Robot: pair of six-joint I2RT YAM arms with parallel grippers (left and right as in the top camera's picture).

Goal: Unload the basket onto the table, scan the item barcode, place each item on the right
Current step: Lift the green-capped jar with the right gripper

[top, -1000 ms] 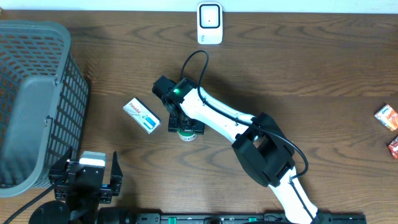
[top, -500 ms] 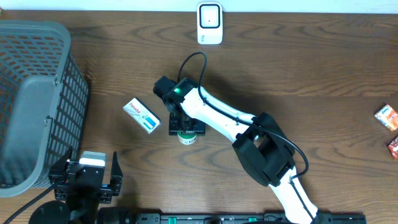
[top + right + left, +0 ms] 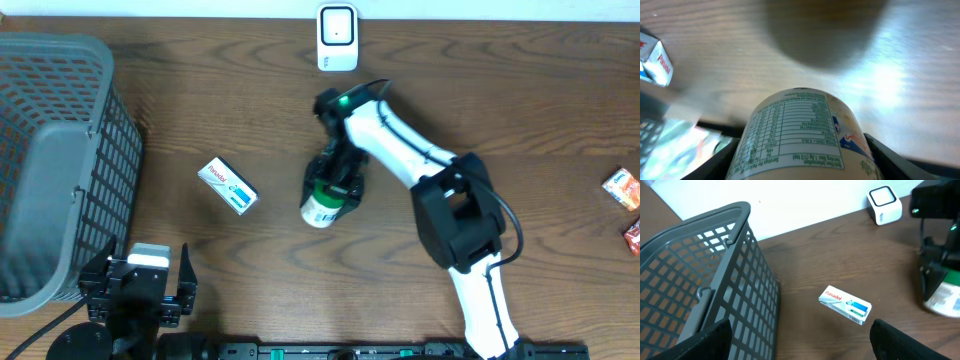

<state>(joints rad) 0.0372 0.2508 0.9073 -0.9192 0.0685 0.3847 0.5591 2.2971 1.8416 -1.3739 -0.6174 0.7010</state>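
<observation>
Right hand grasps the white bottle at frame centre, below the scanner. Left hand, lower left by basket: released.

Grey basket at left; Panadol box near it; red packets at right edge.

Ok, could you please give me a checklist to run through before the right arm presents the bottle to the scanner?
1. Grip on the bottle by the right end effector: ok, fingers flank it in the wrist view.
2. Barcode located: cannot tell; only the nutrition panel shows.
3. Nothing covering the scanner: ok.
4. Table between bottle and scanner free of items: ok; the Panadol box lies off to the side.
5. Left end effector out of the way: ok, open beside the basket.
</observation>
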